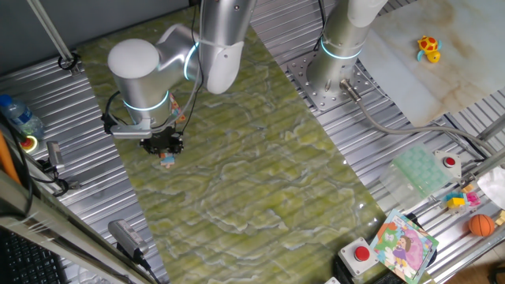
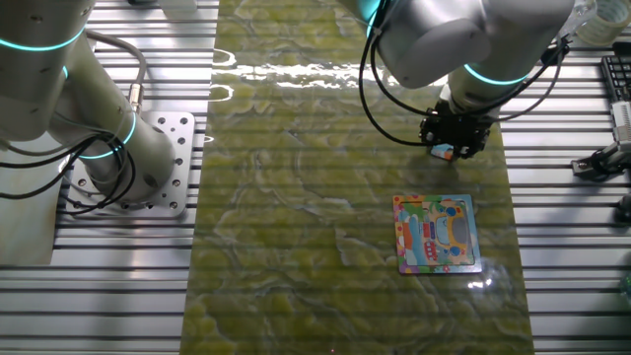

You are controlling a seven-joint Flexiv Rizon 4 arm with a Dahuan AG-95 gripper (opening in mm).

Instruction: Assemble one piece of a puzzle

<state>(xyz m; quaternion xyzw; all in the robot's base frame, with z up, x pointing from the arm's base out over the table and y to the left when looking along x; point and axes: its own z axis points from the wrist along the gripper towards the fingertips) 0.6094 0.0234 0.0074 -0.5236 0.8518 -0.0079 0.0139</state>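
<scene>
Green-yellow marbled matting (image 2: 296, 247) covers the centre of the bench (image 2: 118, 296), whose bare parts are ribbed metal. In the other fixed view, the puzzle (image 2: 438, 233) lies flat on the matting nearest the camera: a small square board with a light-blue border and a cartoon picture in red, yellow and green. It sits slightly rotated relative to the mat edges.

Beyond the puzzle, the end effector (image 2: 454, 150) hangs from the silver arm (image 2: 463, 44), fingers pointing down. The piece (image 2: 443, 152), a tiny tan and bluish item, is gripped between the dark fingertips. The end effector is therefore closed narrowly on the piece. The piece is apart from the puzzle, above the matting on the far side of the board.

One fixed view confirms the grip: the piece (image 1: 166, 160) shows just below the end effector (image 1: 163, 150), over the matting. The puzzle is partly visible behind the arm in this view.

A second arm base (image 2: 128, 158) is bolted to the bench at the left of the other fixed view. A larger colourful board (image 1: 404, 244) with a purple figure lies at the bench edge in one fixed view, beside a red push button (image 1: 361, 254).
</scene>
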